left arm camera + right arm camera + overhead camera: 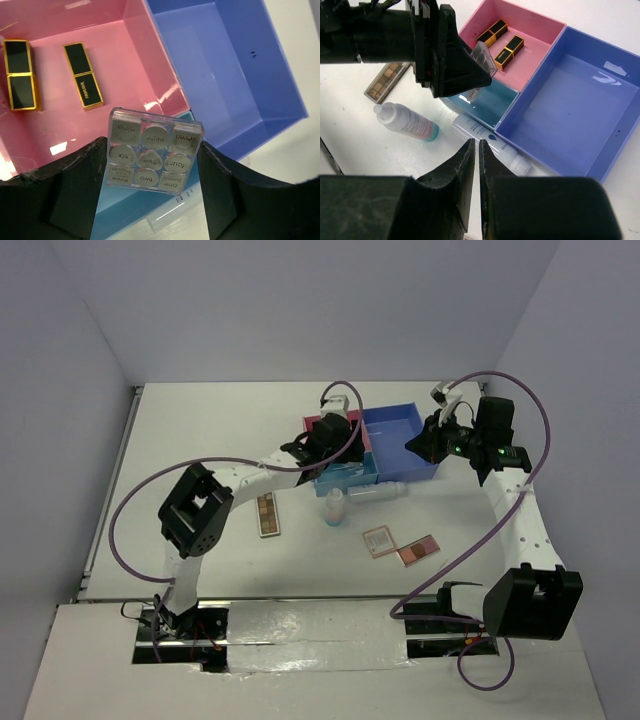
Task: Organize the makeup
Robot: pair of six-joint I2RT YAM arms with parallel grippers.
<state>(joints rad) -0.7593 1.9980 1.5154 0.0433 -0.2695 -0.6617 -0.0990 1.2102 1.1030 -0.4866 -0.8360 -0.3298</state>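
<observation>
Left wrist view, clear grid palette (156, 156), sides hidden in left hand (152, 149)

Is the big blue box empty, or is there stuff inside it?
Empty. The big blue box shows only bare floor in both wrist views; the black-gold pieces lie in the pink box.

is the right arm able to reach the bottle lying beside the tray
Probably yes: the bottle lies uncovered close to the right gripper, though its shut jaws must open first.

White table (200, 430) — pale lavender-grey walls (300, 300) on three sides, soft even light
</observation>
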